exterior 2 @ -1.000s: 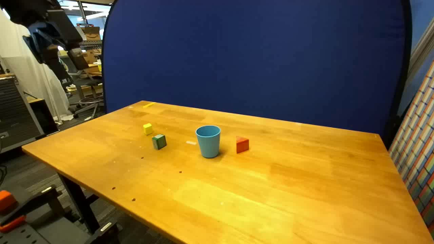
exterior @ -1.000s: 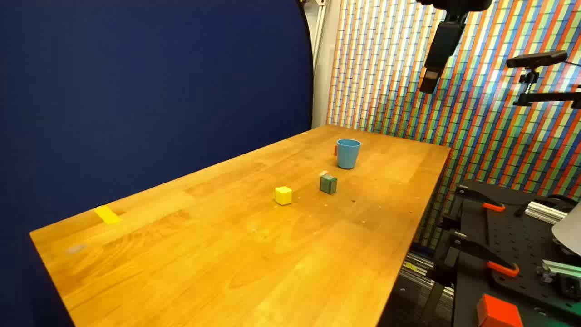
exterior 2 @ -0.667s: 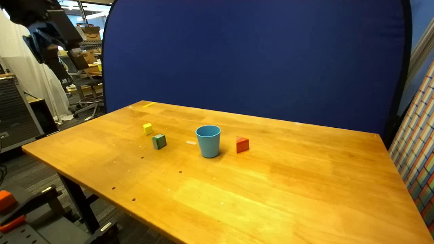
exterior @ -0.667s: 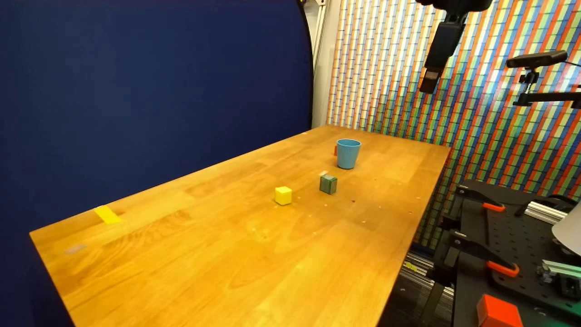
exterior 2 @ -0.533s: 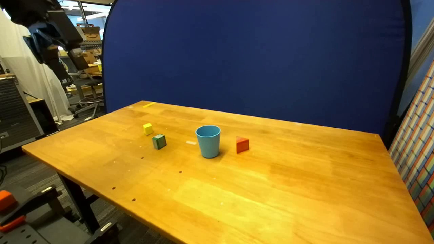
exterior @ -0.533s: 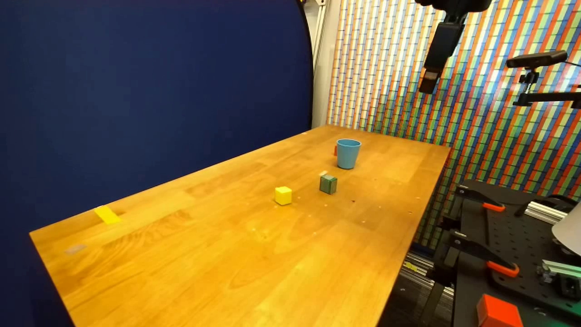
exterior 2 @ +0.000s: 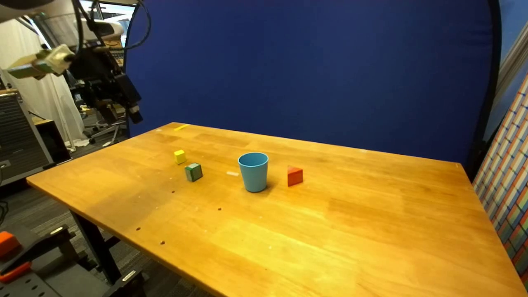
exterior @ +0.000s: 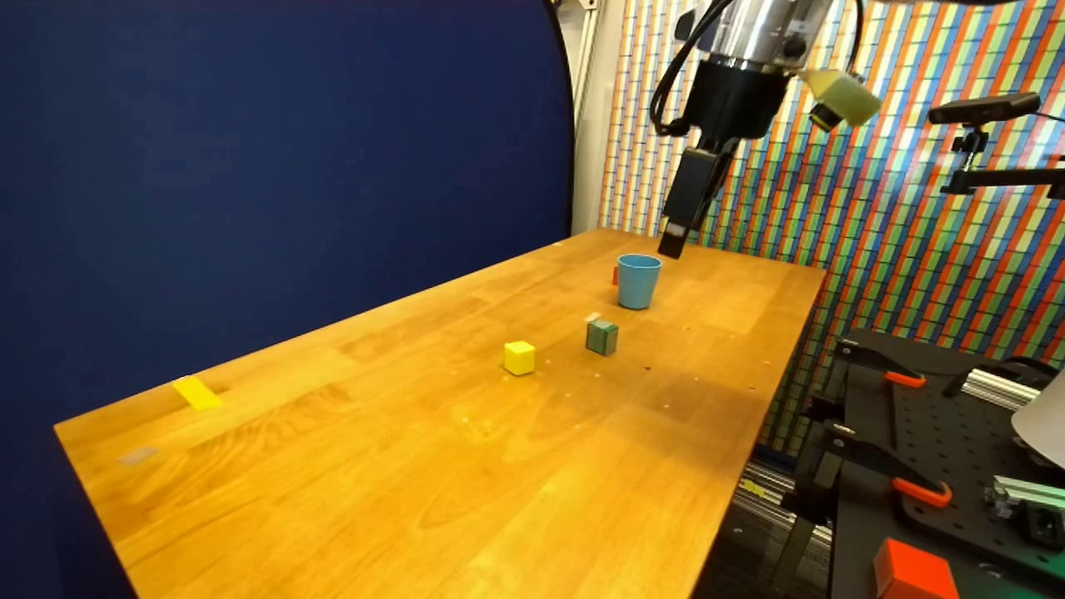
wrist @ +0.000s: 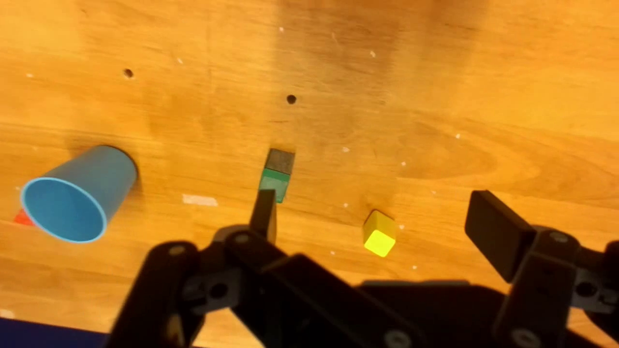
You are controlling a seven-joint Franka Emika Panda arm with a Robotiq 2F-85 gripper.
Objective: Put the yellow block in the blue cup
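My gripper (wrist: 375, 217) is spread wide: in the wrist view its two fingers (wrist: 500, 232) show at the bottom of the frame, well apart. Both exterior views have me hanging in the air, well clear of the table (exterior 2: 371, 231). In an exterior view my arm (exterior: 765, 33) is at the upper right, with the fingers slanting toward the lower left.

The yellow block (wrist: 379, 234) rests on the table. In the wrist view I see it below and right of centre, framed by the gap between my fingertips but lying lower than they are.

Just left of centre there is the green block (wrist: 277, 176), its near end partly hidden by my finger on that side of the frame. In both exterior views it sits to the right of the yellow block, near but apart.

At the left of the wrist view is the blue cup (wrist: 89, 188), upright in both exterior views and apart from the blocks. A pale strip (wrist: 199, 199) lies between it and the green block. In an exterior view a red block (exterior 2: 295, 176) stands right of the cup, apart from it.

Farther out, a yellow strip (exterior: 197, 393) lies at the table's left end, before a dark blue backdrop (exterior: 274, 166).
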